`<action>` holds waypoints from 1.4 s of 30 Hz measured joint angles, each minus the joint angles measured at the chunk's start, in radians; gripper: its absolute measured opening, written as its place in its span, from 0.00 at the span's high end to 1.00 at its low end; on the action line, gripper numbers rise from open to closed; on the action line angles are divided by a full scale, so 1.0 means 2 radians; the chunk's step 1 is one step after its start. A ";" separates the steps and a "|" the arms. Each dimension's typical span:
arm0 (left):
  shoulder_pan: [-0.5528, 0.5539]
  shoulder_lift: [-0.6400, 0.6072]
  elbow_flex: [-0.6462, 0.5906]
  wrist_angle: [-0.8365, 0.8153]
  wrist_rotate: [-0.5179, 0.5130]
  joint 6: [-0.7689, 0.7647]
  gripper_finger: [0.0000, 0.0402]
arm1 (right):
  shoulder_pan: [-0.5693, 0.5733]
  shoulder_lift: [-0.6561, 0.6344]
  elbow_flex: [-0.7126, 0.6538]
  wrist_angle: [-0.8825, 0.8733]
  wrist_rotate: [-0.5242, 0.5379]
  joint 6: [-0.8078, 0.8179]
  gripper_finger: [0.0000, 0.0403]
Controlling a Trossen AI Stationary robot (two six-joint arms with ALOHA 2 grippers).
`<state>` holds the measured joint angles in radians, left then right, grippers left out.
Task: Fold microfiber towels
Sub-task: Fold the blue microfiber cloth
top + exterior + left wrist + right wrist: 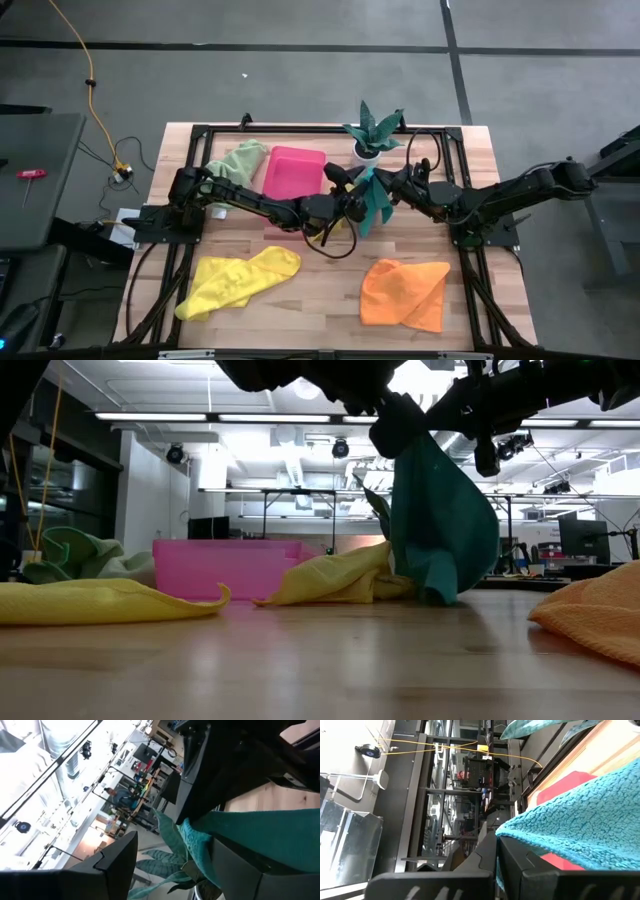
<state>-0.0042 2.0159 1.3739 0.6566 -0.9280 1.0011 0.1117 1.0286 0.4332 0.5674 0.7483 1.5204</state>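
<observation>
High view, teal towel (375,203) hanging between left gripper (352,203), right gripper (392,187)

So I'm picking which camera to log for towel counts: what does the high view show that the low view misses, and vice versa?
Only the high view shows the plant's pot and both arms reaching in from the table's sides. Only the low view shows the teal towel hanging with its bottom edge on the table, and the room behind. Both show the pink tray, orange towel, front yellow towel and pale green towel.
</observation>
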 joint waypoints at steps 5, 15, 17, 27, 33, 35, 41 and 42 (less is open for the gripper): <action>0.000 0.000 0.000 -0.001 0.005 -0.007 0.47 | 0.000 0.000 0.000 0.000 0.002 0.000 1.00; 0.010 0.000 0.000 -0.008 0.038 -0.037 0.59 | 0.000 0.000 0.000 0.010 0.002 -0.002 1.00; 0.012 0.000 0.000 -0.010 0.044 -0.038 0.61 | 0.000 0.000 0.000 0.010 0.002 -0.002 1.00; 0.015 0.000 0.000 -0.016 0.042 -0.041 0.84 | 0.000 0.000 0.000 0.010 0.004 -0.002 1.00; 0.014 0.000 0.000 -0.017 0.042 -0.045 0.99 | 0.000 0.000 0.000 0.010 0.005 -0.002 1.00; 0.014 0.000 0.000 -0.018 0.043 -0.049 0.98 | 0.000 0.000 0.000 0.010 0.005 -0.002 1.00; 0.011 0.000 0.000 -0.020 0.036 -0.056 0.99 | 0.000 -0.005 0.000 0.012 -0.001 -0.032 1.00; 0.010 -0.002 0.000 -0.022 0.036 -0.056 0.99 | 0.000 -0.008 0.000 0.012 -0.007 -0.044 1.00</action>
<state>0.0160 2.0122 1.3739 0.6122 -0.8569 0.8891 0.1115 1.0120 0.4332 0.5912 0.7340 1.4328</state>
